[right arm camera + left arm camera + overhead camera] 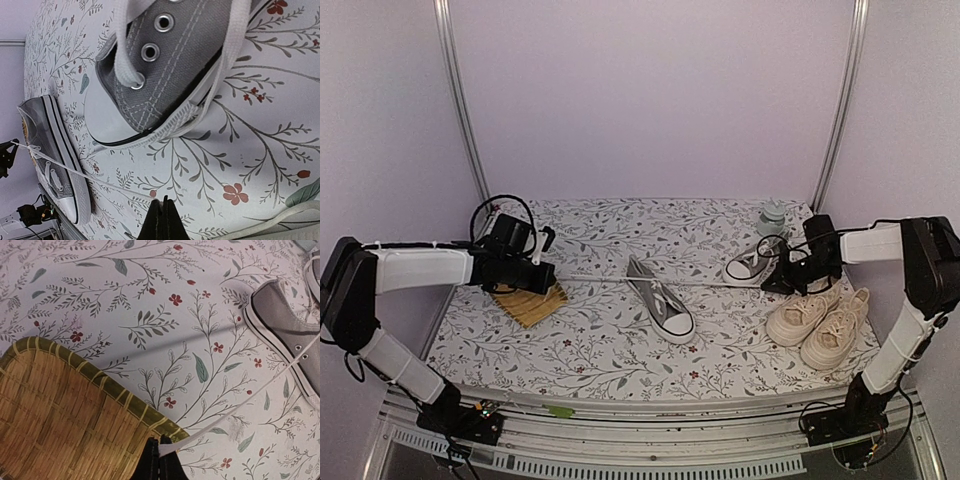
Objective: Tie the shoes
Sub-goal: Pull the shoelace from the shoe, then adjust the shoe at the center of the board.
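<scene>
One small grey shoe [660,298] lies in the middle of the table, its two white lace ends pulled taut to either side. My left gripper [544,272] is shut on the left lace end [225,415], over the corner of a woven tray; it also shows in the left wrist view [160,452], with the grey shoe [285,330] to the right. My right gripper [776,281] is shut on the right lace end [100,179], next to the toe of the second grey shoe [752,263]. In the right wrist view the gripper [163,205] is below that shoe [165,65]. The cream pair [820,320] stands at the front right.
A woven bamboo tray [530,302] lies on the left, under my left gripper, and also shows in the left wrist view [55,415]. A small grey-green object [772,216] stands at the back right. The flowered cloth [600,350] covers the table.
</scene>
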`<state>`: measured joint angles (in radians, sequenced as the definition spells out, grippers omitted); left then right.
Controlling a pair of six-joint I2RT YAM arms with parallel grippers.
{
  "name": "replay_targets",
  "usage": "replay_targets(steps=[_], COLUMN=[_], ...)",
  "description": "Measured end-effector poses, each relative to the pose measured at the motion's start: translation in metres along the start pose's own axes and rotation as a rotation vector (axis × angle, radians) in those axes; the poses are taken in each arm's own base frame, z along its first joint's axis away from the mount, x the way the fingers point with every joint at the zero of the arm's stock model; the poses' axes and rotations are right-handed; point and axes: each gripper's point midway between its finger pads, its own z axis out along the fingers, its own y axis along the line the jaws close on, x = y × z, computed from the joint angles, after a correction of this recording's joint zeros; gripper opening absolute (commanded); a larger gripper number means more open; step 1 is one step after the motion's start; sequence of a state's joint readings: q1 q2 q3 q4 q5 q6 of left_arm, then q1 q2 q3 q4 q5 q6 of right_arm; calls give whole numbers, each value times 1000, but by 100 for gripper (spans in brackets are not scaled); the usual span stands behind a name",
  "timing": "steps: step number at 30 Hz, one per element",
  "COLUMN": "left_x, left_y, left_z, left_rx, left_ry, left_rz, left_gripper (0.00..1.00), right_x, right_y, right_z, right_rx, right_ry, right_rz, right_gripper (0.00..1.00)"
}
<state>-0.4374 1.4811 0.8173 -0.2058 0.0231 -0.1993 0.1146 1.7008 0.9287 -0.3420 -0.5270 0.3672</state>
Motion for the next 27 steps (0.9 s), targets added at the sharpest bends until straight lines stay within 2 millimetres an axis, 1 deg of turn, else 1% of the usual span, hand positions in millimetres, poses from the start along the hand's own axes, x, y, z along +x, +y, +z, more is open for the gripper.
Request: replay_targets(steps=[3, 7, 9, 11, 13, 14, 15, 16, 17, 19, 20, 23, 25, 27], left_x=[-1, -2, -3, -3, 0, 3, 5, 9, 13, 21, 25, 34, 36, 34], left_y=[6, 6, 2, -7, -29, -43, -55, -74, -85, -107, -116, -134, -144, -151], left_z=[0, 0, 0, 3, 9, 14, 19, 27, 34, 50, 57, 73, 81, 87], left_rx=[-5, 6, 13, 25, 54, 78, 99, 129, 147, 177, 188, 214, 228, 239], left_ry=[-1, -4, -9, -15, -4, 4, 13, 29, 43, 76, 89, 120, 127, 122], left_rz=[-10, -9, 3, 32, 89, 121, 147, 184, 207, 260, 281, 330, 352, 365], left_gripper=[0, 0, 0, 0, 0, 0, 0, 0, 0, 0, 0, 0, 0, 0], right_x=[0, 1, 0, 0, 1, 3, 8, 13, 20, 36, 45, 67, 75, 84], right_y=[-5, -6, -1, 15, 43, 63, 84, 102, 118, 138, 144, 148, 148, 148], right_z=[-1, -2, -1, 5, 14, 21, 29, 36, 44, 57, 66, 82, 89, 95], right_rx=[-18, -40, -42, -32, -46, -64, -89, -115, -139, -174, -186, -206, -216, -225], right_ry=[-5, -3, -3, 5, 18, 28, 42, 56, 73, 115, 144, 213, 246, 275], right_rz=[27, 43, 27, -35, -127, -187, -245, -299, -342, -402, -426, -454, -460, -467], right_gripper=[1, 1, 1, 1, 1, 1, 1, 1, 1, 1, 1, 1, 1, 1])
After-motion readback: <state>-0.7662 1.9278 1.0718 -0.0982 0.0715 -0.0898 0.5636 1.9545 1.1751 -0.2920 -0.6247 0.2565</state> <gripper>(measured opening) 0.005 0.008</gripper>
